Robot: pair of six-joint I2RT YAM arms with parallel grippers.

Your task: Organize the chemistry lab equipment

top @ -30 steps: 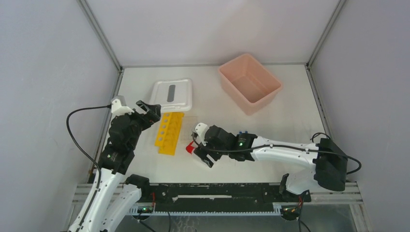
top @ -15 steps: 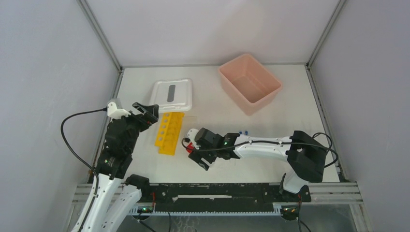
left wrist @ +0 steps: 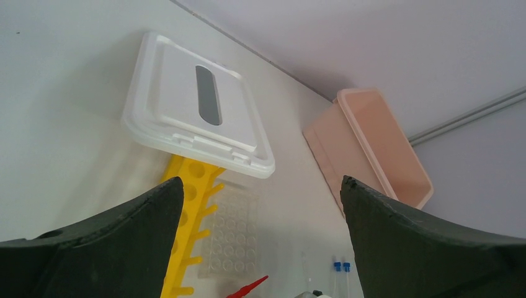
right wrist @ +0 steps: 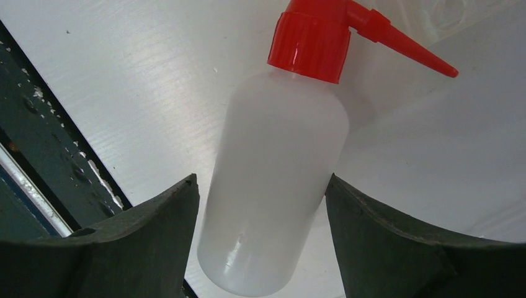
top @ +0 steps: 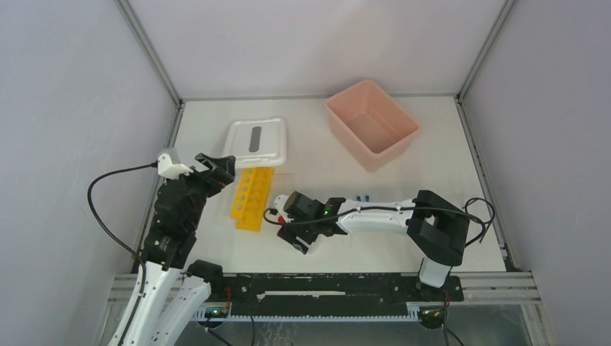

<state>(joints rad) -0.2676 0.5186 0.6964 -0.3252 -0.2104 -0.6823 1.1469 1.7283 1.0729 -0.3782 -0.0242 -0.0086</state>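
**Right gripper astride squeeze bottle, grip not yet made**

Jaws are held apart, one on each side of the lying bottle, which is found at 4 o'clock of the yellow rack. In the wrist view the red nozzle is aimed toward 4 o'clock. Closure is best made squarely on the mid-body. The translucent wall is judged soft, so light pressure is advised.

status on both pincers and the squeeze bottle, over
Left pincer open, empty, near yellow tube rack. Right pincer open, straddling red-nozzled squeeze bottle, lying flat on table. Nothing blocking it.
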